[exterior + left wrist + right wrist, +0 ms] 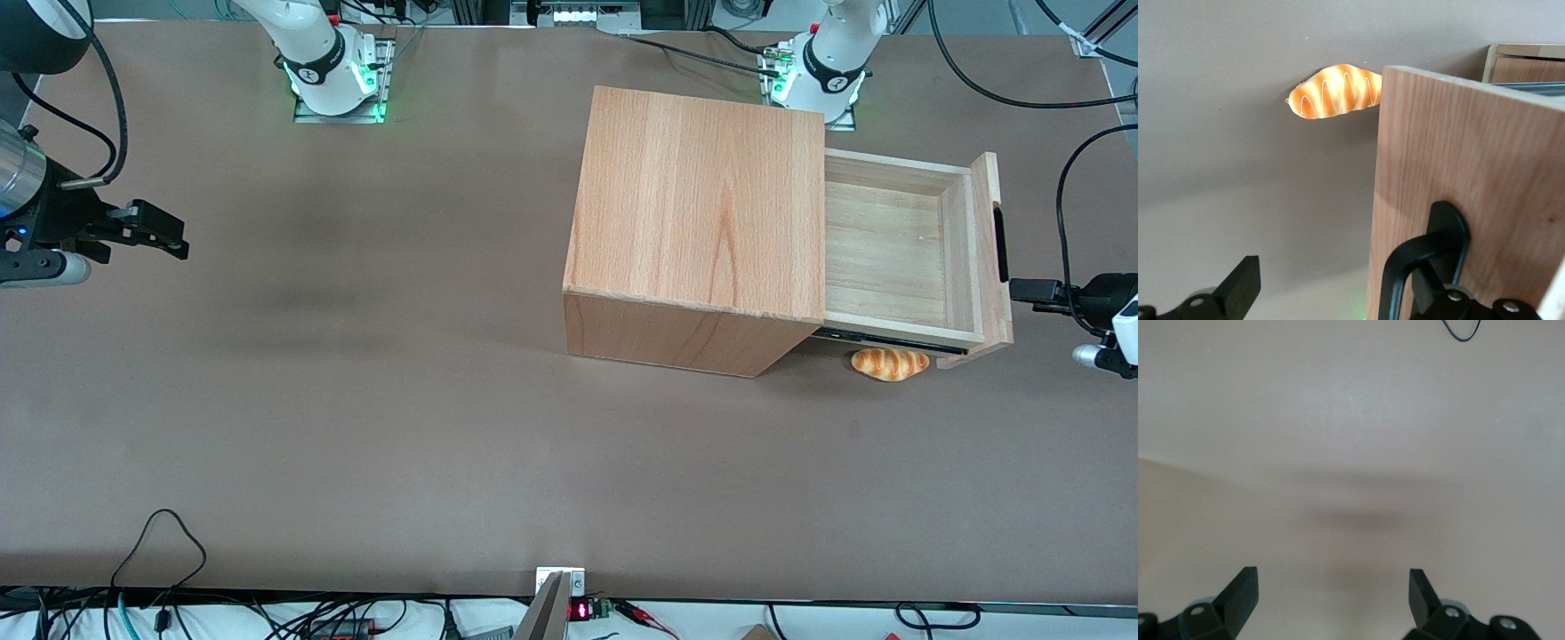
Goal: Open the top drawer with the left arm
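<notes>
top drawer (889, 253) pulled well out | gripper (1331, 287) spread, one finger hooked in slot handle (1001, 244) | risk: snagged finger dragging cabinet (698, 227) onto croissant (890, 363)

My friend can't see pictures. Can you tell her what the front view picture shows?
A wooden cabinet sits on a brown table with its top drawer pulled out, showing a bare pale inside. The left arm's black tool is at the drawer's front panel, by the slot handle. A small toy bread roll lies on the table beside the drawer, nearer the camera.
</notes>
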### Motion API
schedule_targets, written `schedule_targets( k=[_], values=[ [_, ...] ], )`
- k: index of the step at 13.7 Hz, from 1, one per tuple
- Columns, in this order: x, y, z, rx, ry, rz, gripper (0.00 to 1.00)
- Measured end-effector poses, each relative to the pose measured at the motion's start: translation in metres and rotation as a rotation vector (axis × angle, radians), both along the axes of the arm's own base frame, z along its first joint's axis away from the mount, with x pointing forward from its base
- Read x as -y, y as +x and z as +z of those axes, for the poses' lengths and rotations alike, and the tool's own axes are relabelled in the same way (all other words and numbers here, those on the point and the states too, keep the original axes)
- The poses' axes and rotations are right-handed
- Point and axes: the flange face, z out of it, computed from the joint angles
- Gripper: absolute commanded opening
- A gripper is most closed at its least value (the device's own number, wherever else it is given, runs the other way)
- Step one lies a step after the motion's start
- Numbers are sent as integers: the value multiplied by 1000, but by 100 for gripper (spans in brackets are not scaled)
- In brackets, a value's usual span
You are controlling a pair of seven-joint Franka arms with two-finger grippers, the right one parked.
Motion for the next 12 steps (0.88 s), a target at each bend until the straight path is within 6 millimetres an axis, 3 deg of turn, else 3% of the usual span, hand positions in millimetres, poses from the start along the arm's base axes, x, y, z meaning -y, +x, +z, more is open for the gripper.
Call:
schedule_targets(
  k=[6, 9, 12],
  values=[
    [-8, 3, 16, 28, 10, 11, 100],
    [-25, 7, 47, 77, 28, 32, 100],
    [-23, 9, 79, 93, 32, 33, 100]
  ],
)
